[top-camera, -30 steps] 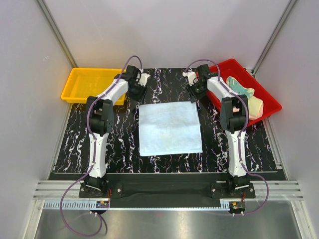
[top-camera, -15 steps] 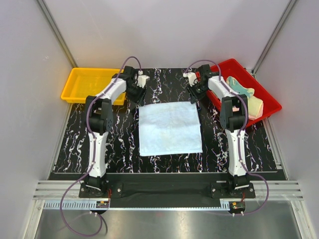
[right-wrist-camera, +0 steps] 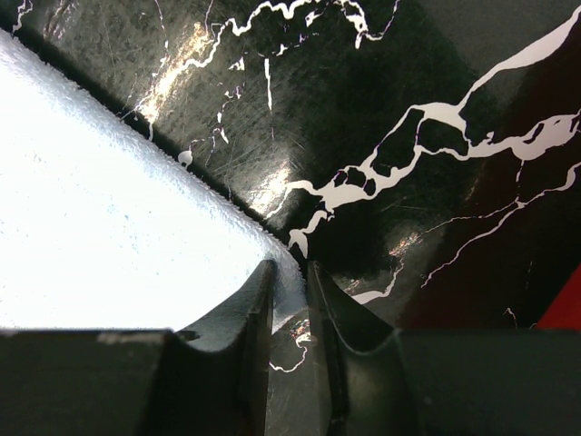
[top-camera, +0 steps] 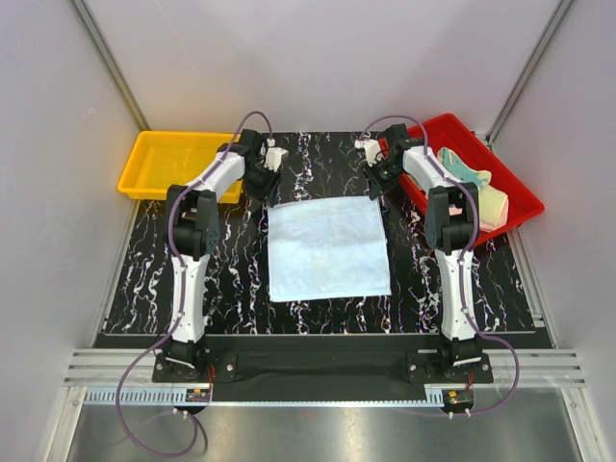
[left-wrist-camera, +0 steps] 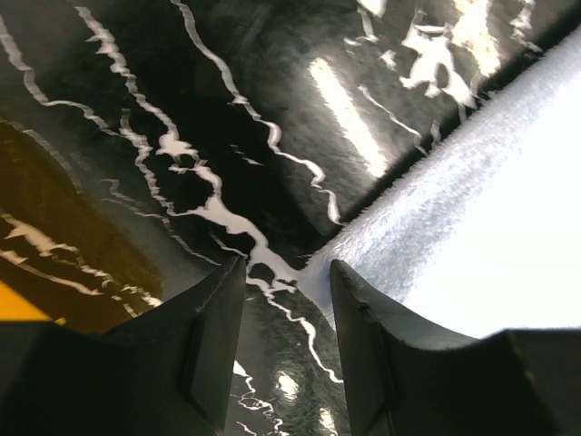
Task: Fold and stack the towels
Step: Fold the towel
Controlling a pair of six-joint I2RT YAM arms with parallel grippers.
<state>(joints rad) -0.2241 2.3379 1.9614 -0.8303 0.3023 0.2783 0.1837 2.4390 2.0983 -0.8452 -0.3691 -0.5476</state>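
A light blue towel [top-camera: 327, 248] lies flat in the middle of the black marble table. My left gripper [top-camera: 264, 191] is at the towel's far left corner. In the left wrist view it [left-wrist-camera: 286, 277] is open, and the towel's corner [left-wrist-camera: 318, 272] lies on the table between the fingertips. My right gripper [top-camera: 377, 194] is at the far right corner. In the right wrist view it [right-wrist-camera: 290, 272] is closed down to a narrow gap with the towel's corner [right-wrist-camera: 292, 289] pinched in it. More towels, teal-green [top-camera: 464, 167] and pale yellow [top-camera: 493, 202], lie in the red tray [top-camera: 515, 197].
A yellow tray [top-camera: 168, 162] stands at the far left edge of the table. The red tray is at the far right, close beside the right arm. Grey walls enclose the table on three sides.
My left gripper has moved down and slightly left to the towel's far left corner. The right gripper has stayed at the far right corner. The towel has not moved.
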